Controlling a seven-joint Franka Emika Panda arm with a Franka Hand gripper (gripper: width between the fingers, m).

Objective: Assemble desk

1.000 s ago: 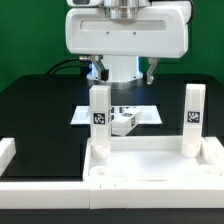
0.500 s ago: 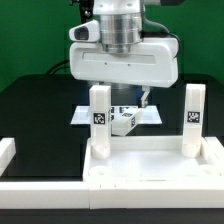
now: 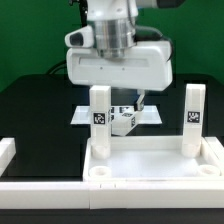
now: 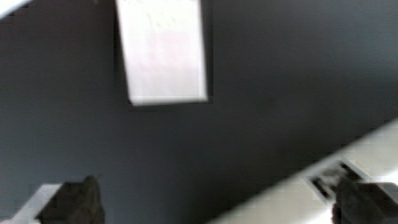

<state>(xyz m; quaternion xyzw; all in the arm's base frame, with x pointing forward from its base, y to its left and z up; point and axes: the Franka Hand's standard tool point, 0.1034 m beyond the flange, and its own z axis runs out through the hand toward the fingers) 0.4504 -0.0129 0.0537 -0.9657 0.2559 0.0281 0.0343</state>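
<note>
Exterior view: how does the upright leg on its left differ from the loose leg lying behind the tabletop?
Pose: the upright leg stands vertical; the loose leg lies on its side. Place: the upright leg rises from the tabletop's back corner, apparently socketed; the loose leg rests on the black table, apart from the tabletop. Both are white, square, and carry black-and-white tags.

Open hand [image 4: 217,205] frames black table [image 4: 249,140], white block [image 4: 164,55], marker board [image 4: 370,165] corner.

White, boxy end effector [image 4: 222,205] — black fingers [image 4: 71,203], a grey cylindrical wrist [image 3: 113,35] above its housing.
</note>
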